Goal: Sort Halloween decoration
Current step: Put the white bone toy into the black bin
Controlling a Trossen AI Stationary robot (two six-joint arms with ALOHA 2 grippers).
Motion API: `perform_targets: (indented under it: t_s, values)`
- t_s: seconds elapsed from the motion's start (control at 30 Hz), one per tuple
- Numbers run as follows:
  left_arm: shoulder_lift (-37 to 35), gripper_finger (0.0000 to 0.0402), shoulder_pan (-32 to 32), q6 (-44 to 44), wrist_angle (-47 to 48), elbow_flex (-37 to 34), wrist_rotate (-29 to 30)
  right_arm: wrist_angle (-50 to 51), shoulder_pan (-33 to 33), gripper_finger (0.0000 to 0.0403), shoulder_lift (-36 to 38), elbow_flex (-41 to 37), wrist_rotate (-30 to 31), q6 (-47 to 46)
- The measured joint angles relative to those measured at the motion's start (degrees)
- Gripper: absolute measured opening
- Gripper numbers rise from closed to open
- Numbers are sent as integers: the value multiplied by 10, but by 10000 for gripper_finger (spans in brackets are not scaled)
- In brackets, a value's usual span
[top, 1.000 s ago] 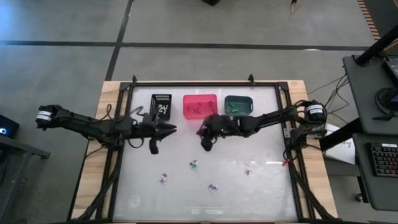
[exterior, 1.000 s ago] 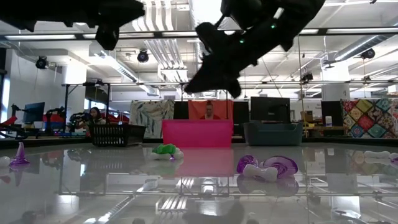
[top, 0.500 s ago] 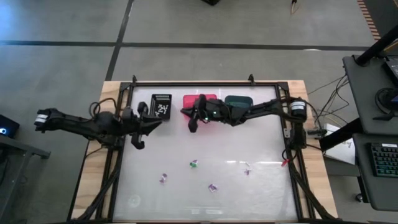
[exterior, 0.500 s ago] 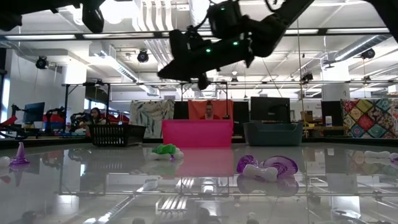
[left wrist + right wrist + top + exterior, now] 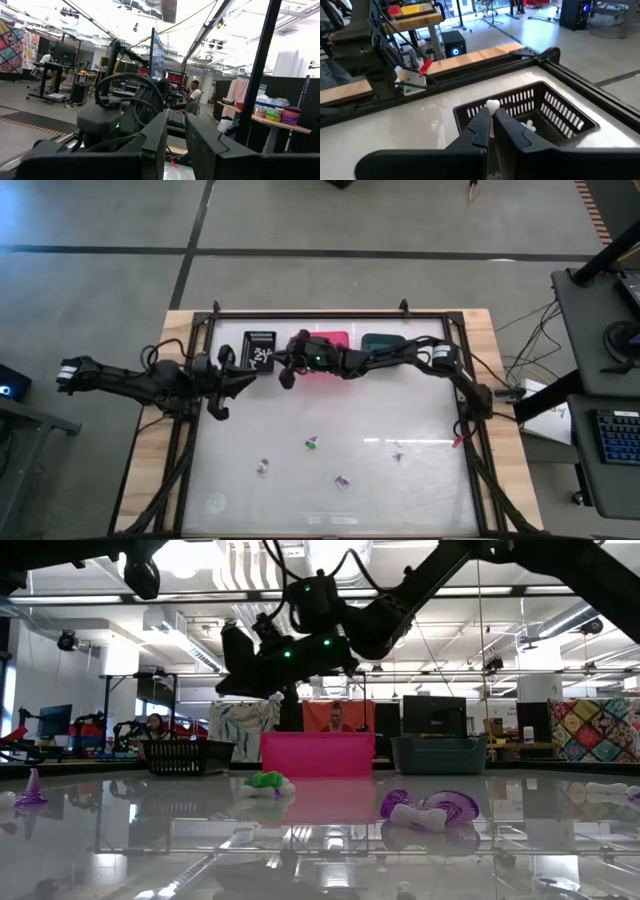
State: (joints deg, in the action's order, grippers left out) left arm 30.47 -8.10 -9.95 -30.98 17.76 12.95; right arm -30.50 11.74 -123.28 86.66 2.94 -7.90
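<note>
My right gripper (image 5: 492, 114) reaches level across the far part of the table (image 5: 283, 372), shut on a tiny white trinket (image 5: 493, 105), just short of the black bin (image 5: 530, 112) (image 5: 259, 350). More white trinkets (image 5: 529, 126) lie in that bin. On the table lie a green trinket (image 5: 312, 443), two purple ones (image 5: 263, 467) (image 5: 342, 481) and a pale one (image 5: 398, 452). My left gripper (image 5: 175, 137) hangs at the table's left (image 5: 245, 378), fingers a little apart, nothing between them. My right gripper pinches the white trinket between its two fingertips; a rounded white bit (image 5: 493, 104) sticks up above them. The fingers come about level from the table's right. The trinket is lifted clear of the table, beside the black bin's right wall.
A pink bin (image 5: 322, 342) and a teal bin (image 5: 383, 342) stand to the right of the black one along the far edge; my right arm crosses in front of them. A black frame (image 5: 300, 315) rims the table. People sit in the room beyond (image 5: 337, 717).
My right gripper has swung from the table's middle toward the far left, past the pink bin to the black bin, levelling out and staying shut on the trinket. My left gripper has drawn back toward the left edge and tipped upward.
</note>
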Motion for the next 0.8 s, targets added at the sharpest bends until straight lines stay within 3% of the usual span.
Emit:
perform_targets:
  t_s: [0.4, 0.8]
  values:
    - [-11, 52, 0, 4, 6, 0, 0, 8, 0, 9, -73, 84, 0, -12]
    - [-11, 52, 0, 4, 13, 0, 0, 109, 0, 15, -108, 153, 0, -22]
